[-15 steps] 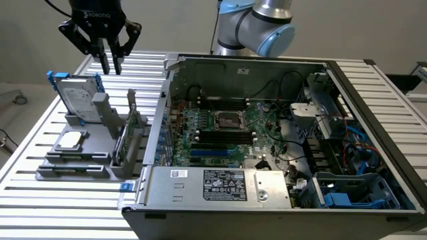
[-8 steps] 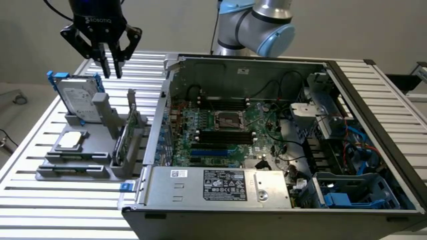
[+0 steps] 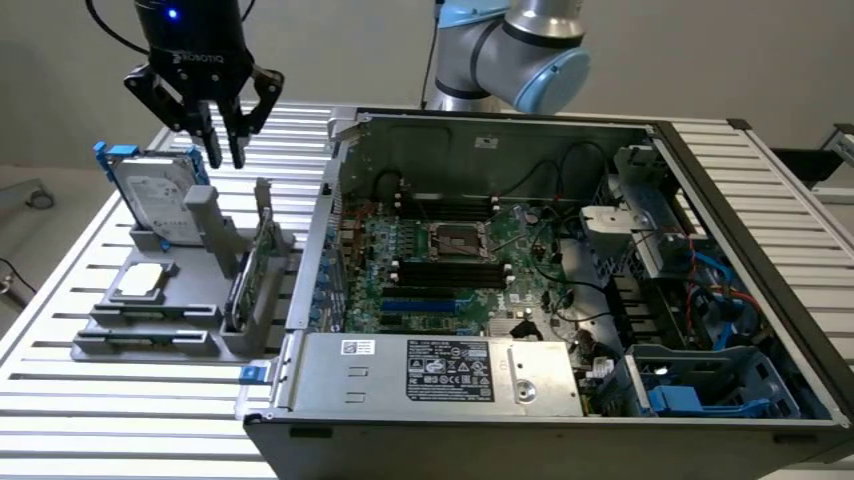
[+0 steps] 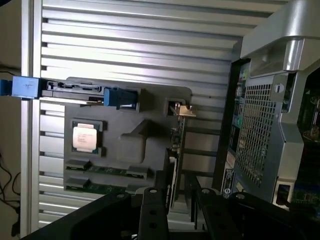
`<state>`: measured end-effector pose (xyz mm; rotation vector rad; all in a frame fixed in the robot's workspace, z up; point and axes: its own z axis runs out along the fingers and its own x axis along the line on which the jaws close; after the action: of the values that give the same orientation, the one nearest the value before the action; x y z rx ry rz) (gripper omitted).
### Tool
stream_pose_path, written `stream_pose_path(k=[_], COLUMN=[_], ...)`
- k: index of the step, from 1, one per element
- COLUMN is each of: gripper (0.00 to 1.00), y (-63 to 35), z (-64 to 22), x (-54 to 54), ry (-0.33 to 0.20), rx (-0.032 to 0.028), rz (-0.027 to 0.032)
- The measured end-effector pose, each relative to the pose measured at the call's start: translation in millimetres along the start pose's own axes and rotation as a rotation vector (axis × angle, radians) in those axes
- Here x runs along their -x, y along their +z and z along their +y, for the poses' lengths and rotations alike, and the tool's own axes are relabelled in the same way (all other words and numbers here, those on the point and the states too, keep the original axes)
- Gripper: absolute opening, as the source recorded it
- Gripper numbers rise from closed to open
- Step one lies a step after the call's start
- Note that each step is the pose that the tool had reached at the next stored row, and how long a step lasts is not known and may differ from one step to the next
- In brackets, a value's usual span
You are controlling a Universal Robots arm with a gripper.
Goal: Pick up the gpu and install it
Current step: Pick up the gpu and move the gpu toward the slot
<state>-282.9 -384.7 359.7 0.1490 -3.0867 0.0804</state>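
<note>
slatted metal table [image 3: 134,420] against a plain light wall. open computer case [image 3: 494,130] lies on it, centre to the exterior view's right, motherboard [image 3: 454,250] exposed inside, grey power supply [image 3: 441,372] along its near edge. robot arm [image 3: 514,50] rises behind the case at the far side. grey holder [image 3: 147,335] sits on the table at the exterior view's left, just beside the case. in the holder: hard drive [image 3: 154,195] with blue rails standing upright at the far end, small square chip [image 3: 143,282] lying flat nearer, and the gpu [image 3: 254,275] standing on edge in a slot on the side next to the case, silver bracket end up at the far end. gripper [image 3: 227,158] hovers above the far end of the holder, over the space between hard drive and gpu, fingers pointing down, spread a little, holding nothing, touching nothing.

wrist view: looks straight down on the table [image 4: 140,45] and holder [image 4: 145,115]. gripper [image 4: 177,200] fingers [image 4: 152,210] are dark, apart with a clear gap, nothing pinched. gpu [image 4: 176,142] seen edge-on in its slot, in line with that gap, not in contact. chip [image 4: 86,137] flat in its pocket, hard drive [image 4: 70,86] edge-on with blue rail ends. two thin green strips [image 4: 107,170] lie in the holder's slots. case [image 4: 260,130] perforated rear wall just beside the holder.
</note>
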Motion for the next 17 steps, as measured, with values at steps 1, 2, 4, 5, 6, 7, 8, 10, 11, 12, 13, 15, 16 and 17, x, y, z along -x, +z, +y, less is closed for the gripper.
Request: stream_pose_path(k=[1,2,4,5,6,7,8,10,11,12,13,15,16,17], gripper=[0.3,0.3,0.3,0.32,0.32,0.38,0.38,0.44,0.44,0.44,0.44,0.44,0.44,0.44], y=[2.0,4.0,8.0,10.0,11.9,13.8,15.8,19.5,21.6,23.5,25.5,29.3,31.2,33.1], z=[-2.2,-4.6,-9.4,-11.8,-14.1,-16.4,-18.7,-22.6,-24.8,-26.7,-28.7,-32.6,-34.2,-35.4], x=[-0.2,-0.5,-1.1,-1.3,-1.6,-1.8,-2.1,-2.7,-3.0,-3.4,-3.7,-4.2,-4.3,-4.3], ry=[0.001,0.003,0.005,0.007,0.008,0.009,0.011,0.013,0.015,0.016,0.018,0.021,0.023,0.025], rx=[0.0002,0.0002,0.0001,0.0001,0.0,0.0001,0.0001,0.0001,0.0001,0.0002,0.0003,0.0004,0.0005,0.0007], rz=[-0.0007,-0.0014,-0.0032,-0.0041,-0.0049,-0.0058,-0.0065,-0.0069,-0.0069,-0.007,-0.007,-0.0075,-0.008,-0.0085])
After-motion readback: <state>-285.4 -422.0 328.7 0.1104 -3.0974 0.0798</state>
